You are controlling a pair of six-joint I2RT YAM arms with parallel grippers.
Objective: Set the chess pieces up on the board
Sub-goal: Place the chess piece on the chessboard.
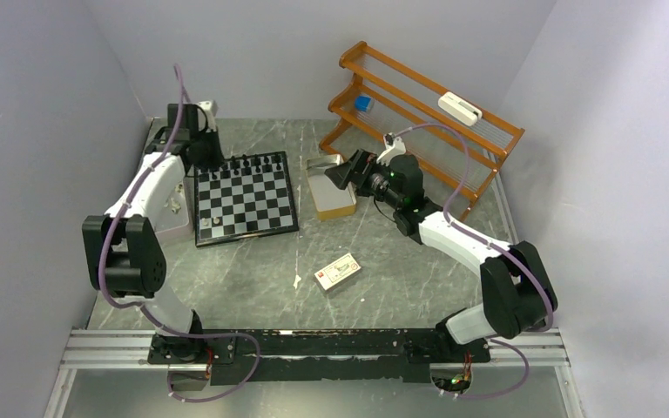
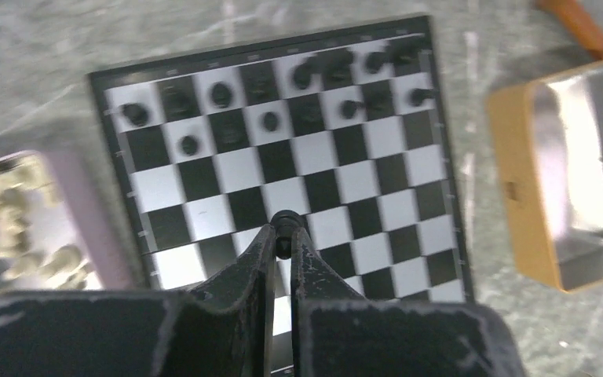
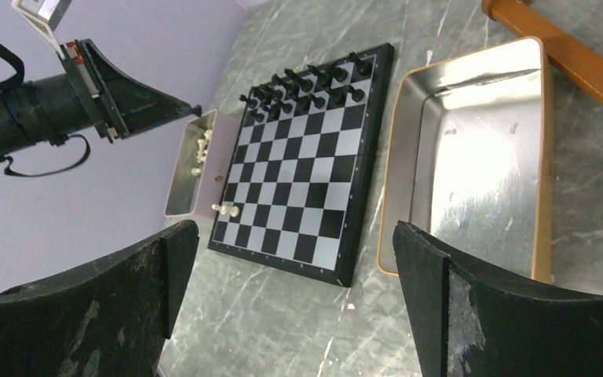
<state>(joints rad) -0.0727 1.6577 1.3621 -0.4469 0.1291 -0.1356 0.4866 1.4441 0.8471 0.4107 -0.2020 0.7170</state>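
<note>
The left gripper (image 2: 283,239) is pinching one small black piece (image 2: 284,222) over the board (image 2: 314,151). I think it should go down slowly and stand the piece up in a free square by the other black pieces (image 2: 221,94). The right gripper (image 3: 294,236) is spread wide and holds nothing, over the tan box (image 3: 471,173).

You can't tell the kinds of the tiny black chess pieces (image 1: 246,163) on the far rows of the flat black-and-white checkered board (image 1: 253,209) from overhead: too small. Left of the board, pale pieces (image 2: 8,204) in the lilac rectangular tray (image 2: 98,220) blur together, the tray cut off at the edge. Right of the board, the tan metal-lined box (image 2: 510,157) is cut off too.
</note>
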